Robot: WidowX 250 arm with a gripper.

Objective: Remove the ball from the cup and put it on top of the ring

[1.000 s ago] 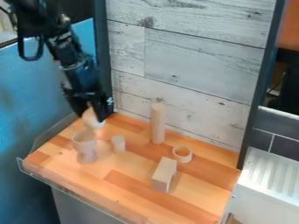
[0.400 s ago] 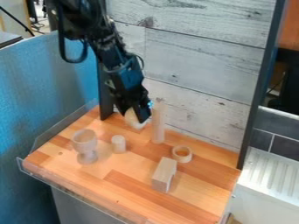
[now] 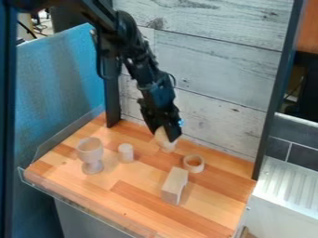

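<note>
Camera view: clamping pale wooden ball [image 3: 162, 136] in black two-finger gripper [image 3: 162, 136]; could miss pale wooden ring [image 3: 195, 170] if released off-centre.

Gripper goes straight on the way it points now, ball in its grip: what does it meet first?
Probably the tabletop near the ring, ball touching first. Depth is unclear, though: the pale wooden piece right under the ball could be in the way.

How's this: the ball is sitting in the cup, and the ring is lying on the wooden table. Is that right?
Not quite: the ball isn't sitting in the cup. The camera view shows it held in the tool, away from the cup. The ring is lying on the wooden table, just as you said.
</note>
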